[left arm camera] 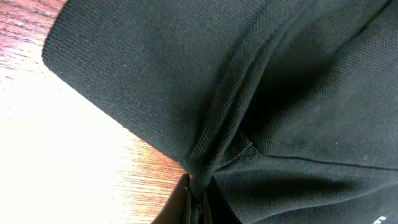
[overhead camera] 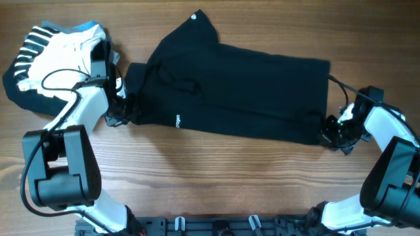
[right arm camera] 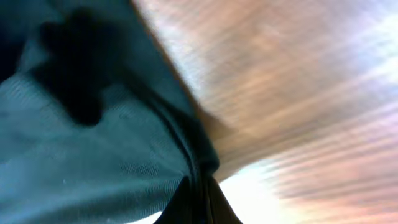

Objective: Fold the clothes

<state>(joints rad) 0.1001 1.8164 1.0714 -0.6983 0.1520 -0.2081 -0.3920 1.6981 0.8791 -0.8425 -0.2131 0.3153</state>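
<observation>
The clothes, a black T-shirt [overhead camera: 236, 92], lie spread across the middle of the wooden table, with a small white label mark [overhead camera: 177, 120] near the front edge. My left gripper [overhead camera: 126, 110] is shut on the shirt's left end; the left wrist view shows black fabric [left arm camera: 205, 93] bunched into a pinch between the jaws [left arm camera: 196, 199]. My right gripper [overhead camera: 330, 131] is shut on the shirt's front right corner; the right wrist view shows the fabric's edge [right arm camera: 112, 143] caught between its dark fingers [right arm camera: 200, 202].
A pile of other garments, white and black-and-white striped [overhead camera: 49, 59], lies at the table's far left behind the left arm. Bare wood [overhead camera: 216, 177] runs along the front. The arms' bases [overhead camera: 216, 226] stand at the near edge.
</observation>
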